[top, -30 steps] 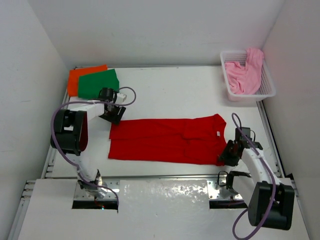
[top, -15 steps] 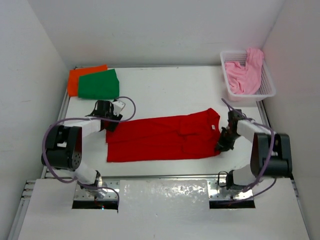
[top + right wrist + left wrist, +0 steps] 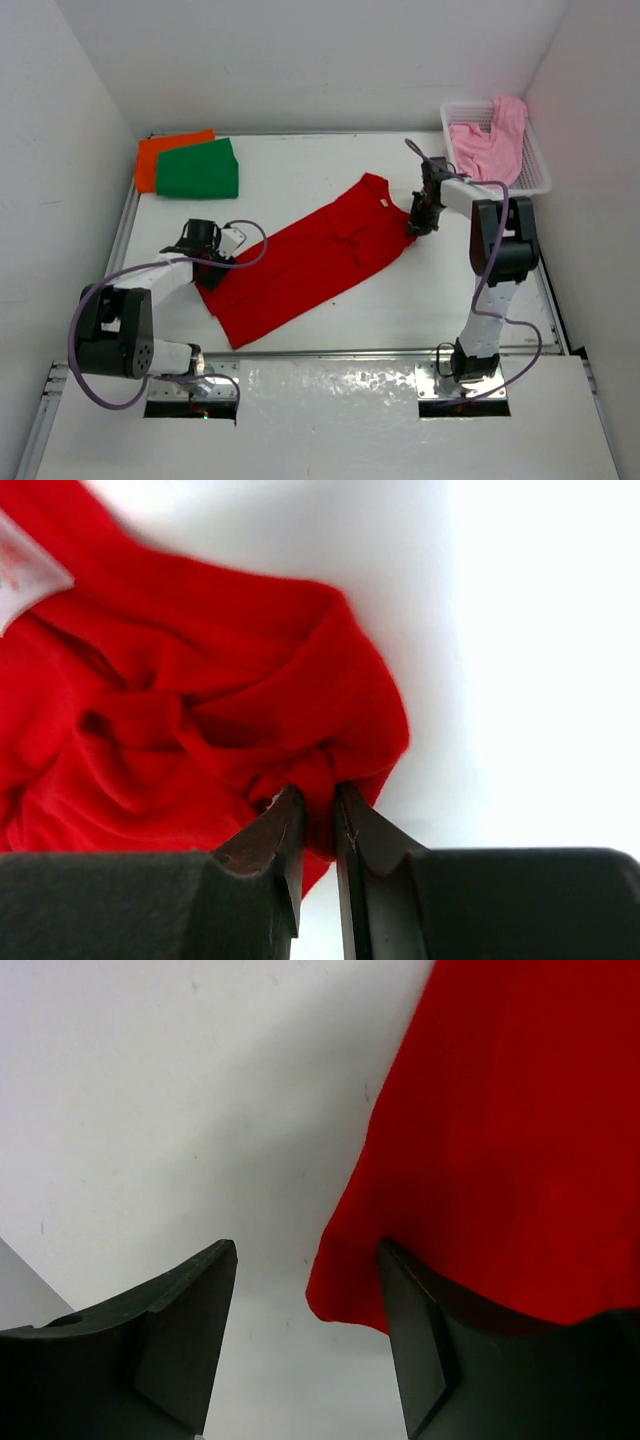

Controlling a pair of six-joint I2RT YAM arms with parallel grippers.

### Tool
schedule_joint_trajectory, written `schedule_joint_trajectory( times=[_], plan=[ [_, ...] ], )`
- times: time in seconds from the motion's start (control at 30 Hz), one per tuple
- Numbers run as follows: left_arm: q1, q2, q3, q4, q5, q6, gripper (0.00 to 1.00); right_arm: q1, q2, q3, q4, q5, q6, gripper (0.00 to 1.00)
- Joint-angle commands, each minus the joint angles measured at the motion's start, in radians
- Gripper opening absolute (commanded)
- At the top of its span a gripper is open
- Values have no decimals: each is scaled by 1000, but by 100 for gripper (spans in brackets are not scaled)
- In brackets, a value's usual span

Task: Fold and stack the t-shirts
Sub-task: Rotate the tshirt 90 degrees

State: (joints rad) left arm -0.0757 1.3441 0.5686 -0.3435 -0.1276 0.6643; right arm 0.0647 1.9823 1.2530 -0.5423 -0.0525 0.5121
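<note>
The red t-shirt [image 3: 300, 265] lies flat and slanted across the table, its collar end at the back right. My right gripper [image 3: 414, 222] is shut on a bunched fold at that end; in the right wrist view the red t-shirt [image 3: 200, 720] is pinched between the right gripper's [image 3: 318, 792] jaws. My left gripper [image 3: 205, 262] sits at the shirt's near-left end. In the left wrist view the left gripper [image 3: 305, 1250] is open, with a corner of the red t-shirt [image 3: 480, 1140] lying beside and under one finger. The green t-shirt [image 3: 200, 170] lies folded on the orange t-shirt [image 3: 165, 150].
A white lattice basket [image 3: 540, 185] at the back right holds the crumpled light pink t-shirt [image 3: 488, 148], one sleeve draped over its rim. White walls stand on three sides. The folded stack sits in the back left corner.
My right gripper has closed on the red t-shirt and carried its collar end toward the back, swinging the shirt from level to slanted. The left gripper has moved nearer, along the shirt's left edge.
</note>
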Motion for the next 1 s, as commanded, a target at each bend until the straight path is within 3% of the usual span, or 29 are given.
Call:
schedule_joint_trajectory(
  times=[0.0, 0.2, 0.3, 0.37, 0.53, 0.77, 0.9, 0.93, 0.97],
  plan=[
    [17, 26, -39, -235, 29, 6, 59, 9, 128, 146, 59, 75, -38, 17],
    [17, 26, 51, -310, 120, -9, 63, 9, 426, 566, 2, 57, -61, 20],
    [16, 30, 91, -328, 120, -20, 65, 9, 591, 880, -33, 37, -44, 22],
    [16, 38, 100, -341, 121, -23, 66, 9, 674, 959, 11, 30, -31, 27],
    [17, 78, 112, -347, 111, -49, 67, 9, 711, 1013, 224, 3, 51, 40],
    [17, 138, 155, -324, 98, -81, 68, 11, 669, 1079, 360, -49, 85, 56],
    [17, 150, 201, -328, 80, -101, 69, 14, 589, 1051, 351, -38, 51, 75],
    [17, 147, 221, -333, 82, -101, 82, 14, 552, 1040, 341, -29, 37, 79],
    [17, 144, 221, -336, 86, -104, 83, 14, 532, 1033, 332, -24, 32, 83]
  ],
)
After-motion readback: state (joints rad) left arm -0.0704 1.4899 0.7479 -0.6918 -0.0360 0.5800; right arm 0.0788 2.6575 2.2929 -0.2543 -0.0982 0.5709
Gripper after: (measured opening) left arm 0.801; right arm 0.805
